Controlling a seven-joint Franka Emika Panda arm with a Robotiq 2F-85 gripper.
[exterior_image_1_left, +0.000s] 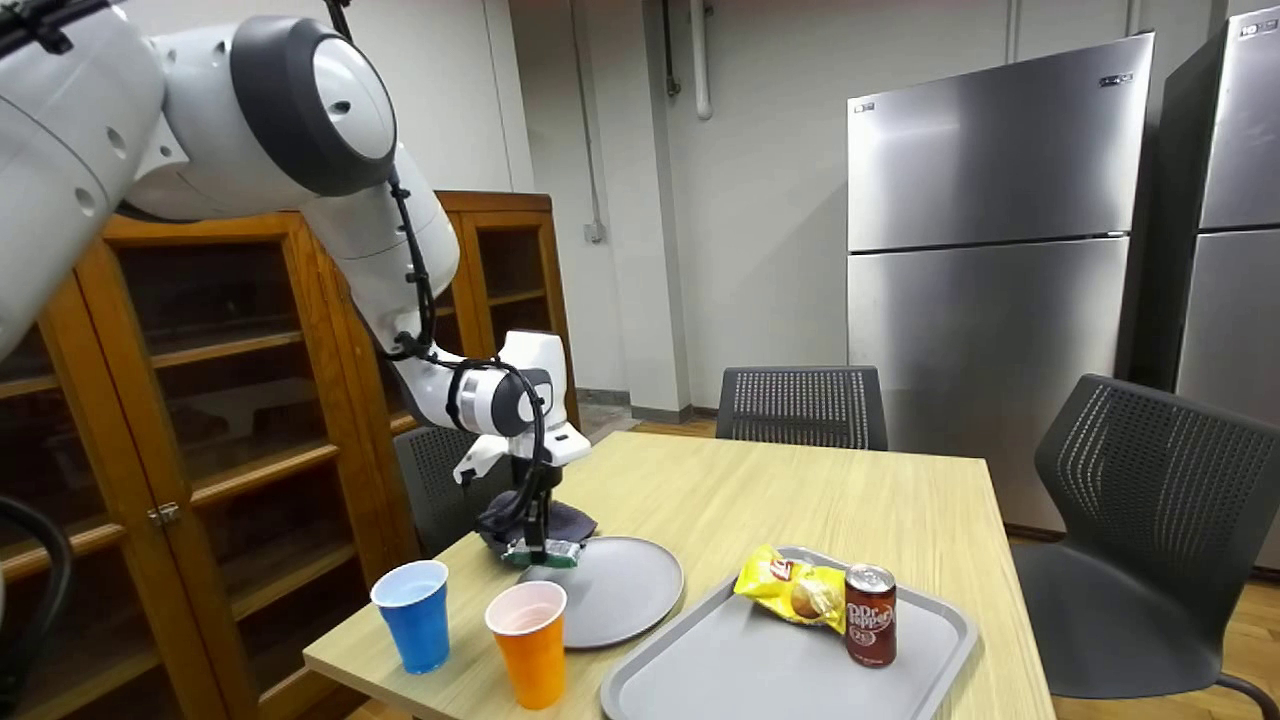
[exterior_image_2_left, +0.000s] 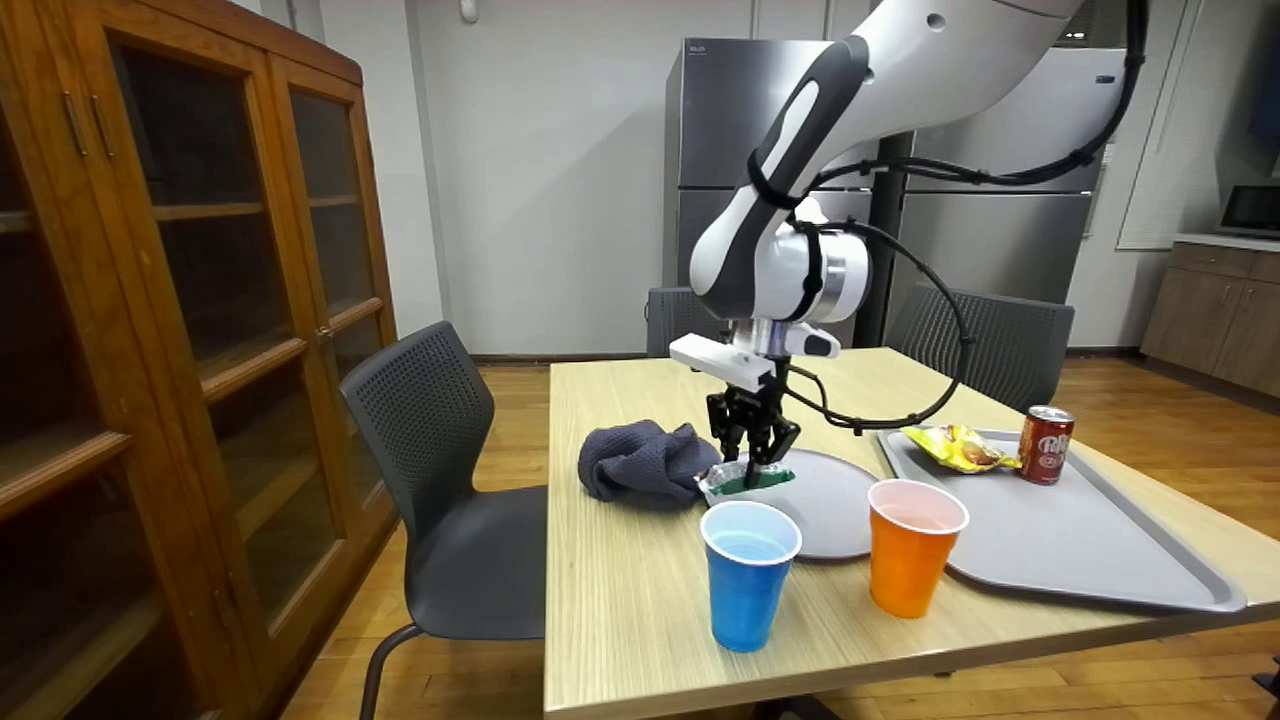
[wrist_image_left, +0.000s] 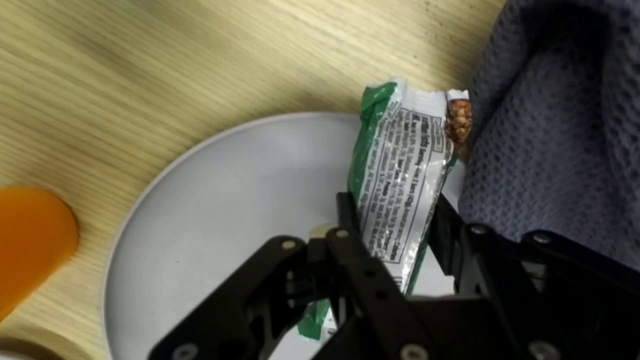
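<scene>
A green and silver wrapped snack bar (wrist_image_left: 405, 150) runs lengthwise between the black fingers of my gripper (wrist_image_left: 392, 202) in the wrist view. Both fingers press against its long sides. The bar lies over the edge of the round grey plate (wrist_image_left: 200, 210); whether it rests on it I cannot tell. A crumpled dark grey cloth (wrist_image_left: 540, 140) sits right beside the bar and the right-hand finger. In both exterior views the gripper (exterior_image_2_left: 745, 475) points down at the plate's cloth side, with bar ends (exterior_image_1_left: 568, 553) sticking out. The bar's lower middle is hidden by the gripper.
A blue cup (exterior_image_2_left: 748, 590) and an orange cup (exterior_image_2_left: 905, 560) stand near the plate. A grey tray (exterior_image_1_left: 760, 670) bears a yellow chip bag (exterior_image_1_left: 790, 590) and a Dr Pepper can (exterior_image_1_left: 870, 620). Chairs (exterior_image_2_left: 430, 430) surround the wooden table (exterior_image_1_left: 800, 490).
</scene>
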